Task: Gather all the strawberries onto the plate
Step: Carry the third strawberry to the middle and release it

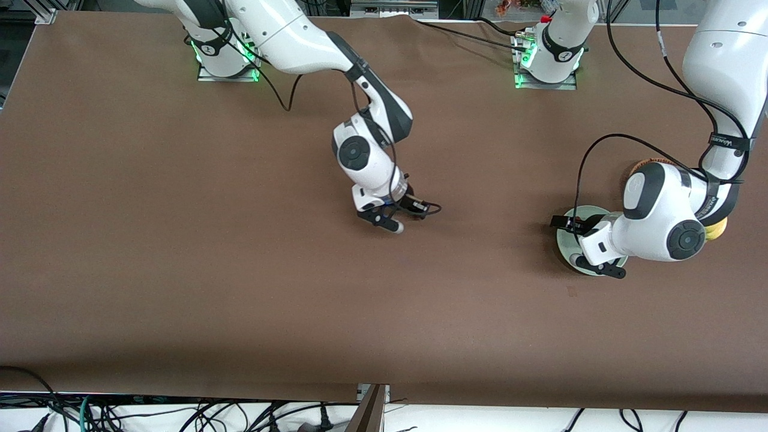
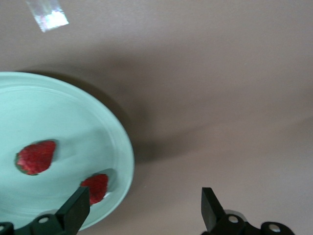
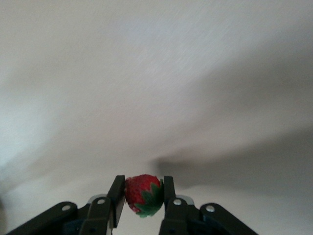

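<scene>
My right gripper [image 1: 396, 223] hangs over the bare middle of the table, shut on a red strawberry [image 3: 143, 195] with a green cap; the berry sits between the fingers in the right wrist view [image 3: 143, 198]. My left gripper [image 1: 591, 264] is over the edge of the pale mint-green plate [image 1: 567, 239] at the left arm's end, open and empty [image 2: 142, 210]. In the left wrist view the plate [image 2: 58, 112] holds two strawberries, one [image 2: 36, 156] toward its middle and one [image 2: 98, 187] near the rim, beside one finger [image 2: 74, 209].
A brown wicker basket [image 1: 651, 162] shows partly above the left arm's wrist, farther from the front camera than the plate. A yellow fruit [image 1: 717, 229] peeks out beside that arm. A shiny scrap of tape [image 2: 47, 17] lies on the brown cloth.
</scene>
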